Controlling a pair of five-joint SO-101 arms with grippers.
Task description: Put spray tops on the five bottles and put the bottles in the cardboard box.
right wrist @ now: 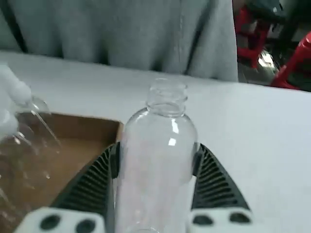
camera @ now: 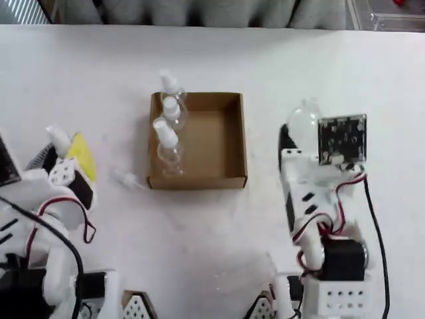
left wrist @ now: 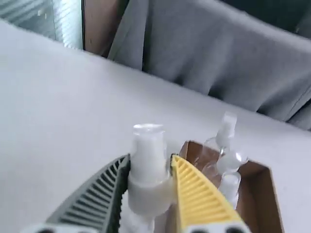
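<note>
Desk of plain white carries an open brown cardboard box, with three clear spray-topped plastic bottles along the box's left wall and grey draped fabric beyond the box. Left of the box, the left gripper pinches a white plastic spray top. Right of the box, the right gripper clamps a clear uncapped plastic bottle.

Three capped bottles line the left wall of the cardboard box. Its middle and right floor is bare cardboard, open from above. A loose spray top lies on the table just left of the box. The right gripper holds an uncapped bottle near the right wall. The left gripper, with its held spray top, stands well off left.
</note>
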